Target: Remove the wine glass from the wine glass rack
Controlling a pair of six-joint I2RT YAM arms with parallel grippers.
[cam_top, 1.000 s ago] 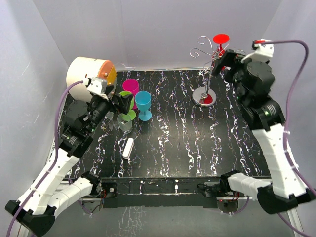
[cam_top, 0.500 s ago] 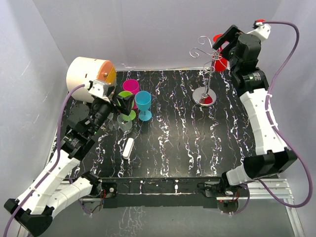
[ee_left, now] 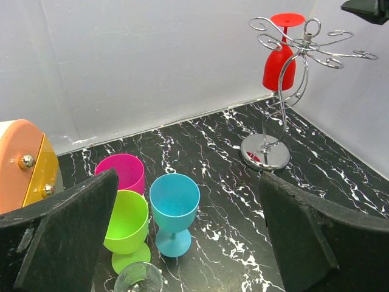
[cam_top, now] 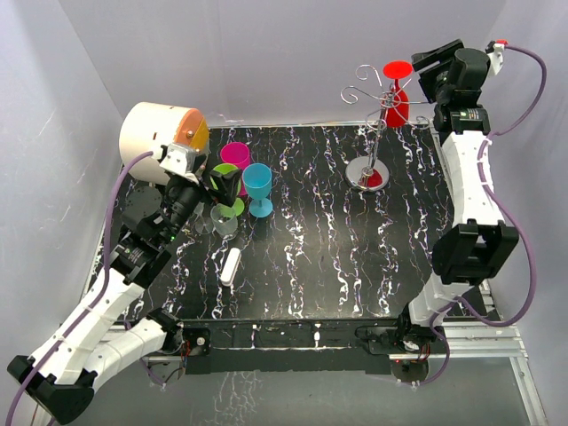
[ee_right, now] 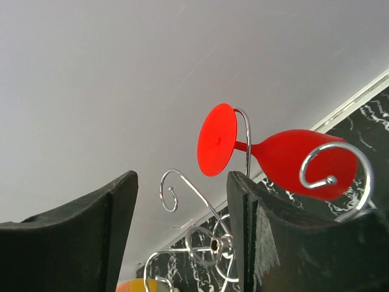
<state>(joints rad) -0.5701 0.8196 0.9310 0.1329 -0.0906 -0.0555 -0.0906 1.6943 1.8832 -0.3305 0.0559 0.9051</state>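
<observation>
"Well, the red wine glass point(cam_top: 397, 110) hangs upside down by its foot on the rack point(cam_top: 358, 169), far right corner of the table."
"And the right gripper point(ee_right: 182, 182)?"
"Just beside it, fingers partly apart, nothing between them. The left gripper point(cam_top: 224, 185) gapes wide by the coloured cups point(cam_top: 257, 182), holding nothing."
"Risk?"
"Snag a wire curl, or tug sideways, and I reckon the whole rack tips."

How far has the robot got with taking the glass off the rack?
Nothing looks done yet: the red wine glass hangs upside down on the wine glass rack. In hand: the right pincer is up close to it, open, holding nothing. Left to do: grip the glass and lift it off.
</observation>
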